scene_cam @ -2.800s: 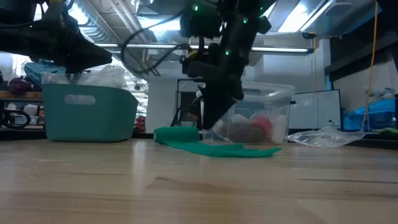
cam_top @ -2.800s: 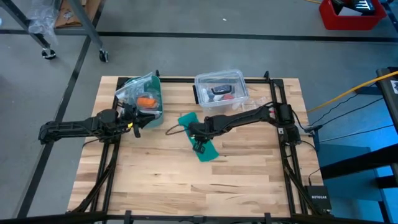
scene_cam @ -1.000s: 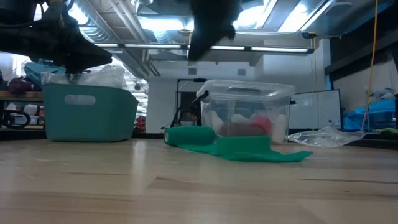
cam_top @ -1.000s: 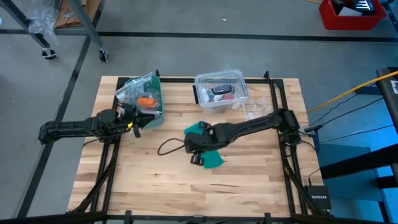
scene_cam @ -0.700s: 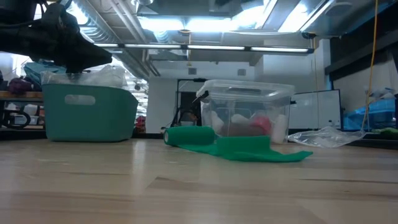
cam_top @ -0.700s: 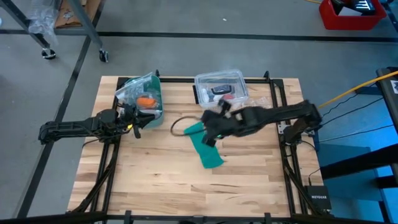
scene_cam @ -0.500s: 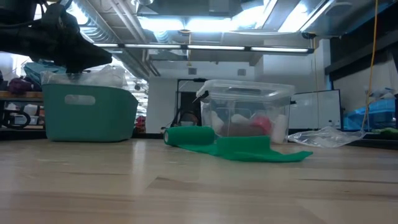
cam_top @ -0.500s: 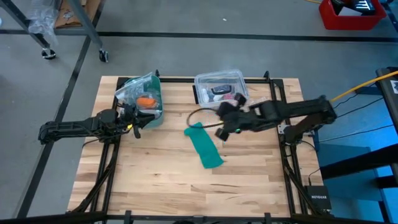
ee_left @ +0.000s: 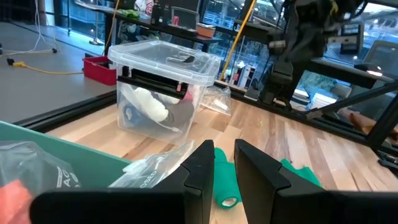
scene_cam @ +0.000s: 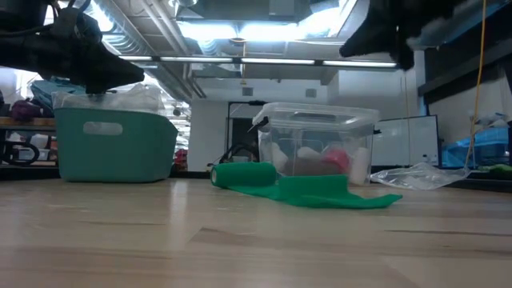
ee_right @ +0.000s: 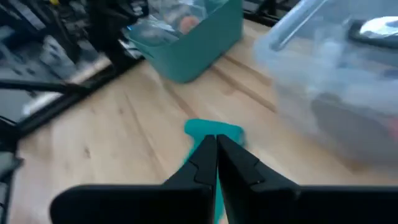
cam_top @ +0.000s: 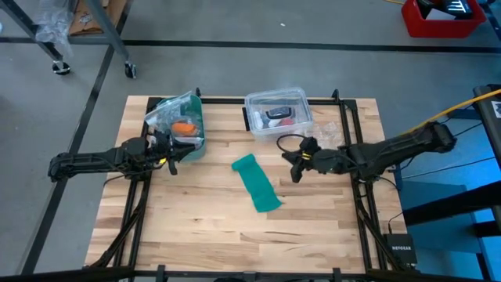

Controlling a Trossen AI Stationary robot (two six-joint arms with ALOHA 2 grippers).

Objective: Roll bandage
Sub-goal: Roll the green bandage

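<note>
- The bandage (cam_top: 257,181) lies on the wooden worktop (cam_top: 235,235), partly rolled: a short roll at its far end, the rest spread flat toward the front.
- No end effector touches it.
- The right end effector (cam_top: 294,166) hangs above the worktop, just right of the bandage, fingers closed on nothing.
- The left end effector (cam_top: 174,150) waits beside the teal bin (cam_top: 185,124), its fingers (ee_left: 200,169) slightly apart and empty.
- A clear lidded box (cam_top: 278,113) stands behind the bandage.

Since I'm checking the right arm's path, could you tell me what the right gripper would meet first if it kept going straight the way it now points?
Probably the bandage: the right gripper, shut, points at its rolled end on the table. It is raised above the wood, so exact depth is unclear.
</note>
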